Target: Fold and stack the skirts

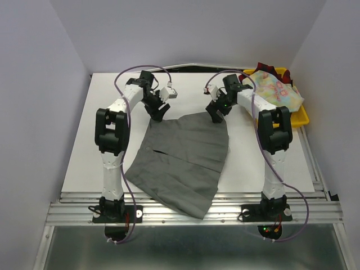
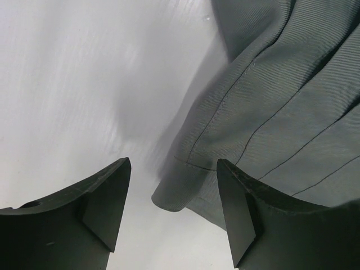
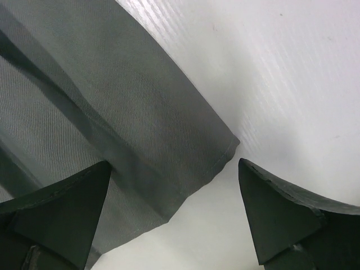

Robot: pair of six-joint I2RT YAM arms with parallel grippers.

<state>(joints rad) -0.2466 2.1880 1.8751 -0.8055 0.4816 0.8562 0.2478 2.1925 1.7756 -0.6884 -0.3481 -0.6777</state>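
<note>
The grey pleated skirt (image 1: 180, 160) lies spread on the white table, its narrow waist end at the far side between my two grippers. My left gripper (image 1: 157, 111) hovers open over the waist's left corner (image 2: 185, 188), which sits loose between the fingers (image 2: 107, 202), touching neither. My right gripper (image 1: 217, 114) stands wide open over the waist's right corner (image 3: 222, 149); nothing is pinched. The floral skirt (image 1: 277, 90) lies heaped in the yellow tray (image 1: 301, 118) at the far right, with the plaid skirt (image 1: 269, 70) showing behind it.
The yellow tray sits at the table's far right edge. Purple cables (image 1: 126, 76) loop from both wrists. The skirt's hem (image 1: 194, 211) hangs toward the metal rail (image 1: 191, 205) at the near edge. White walls close in on both sides.
</note>
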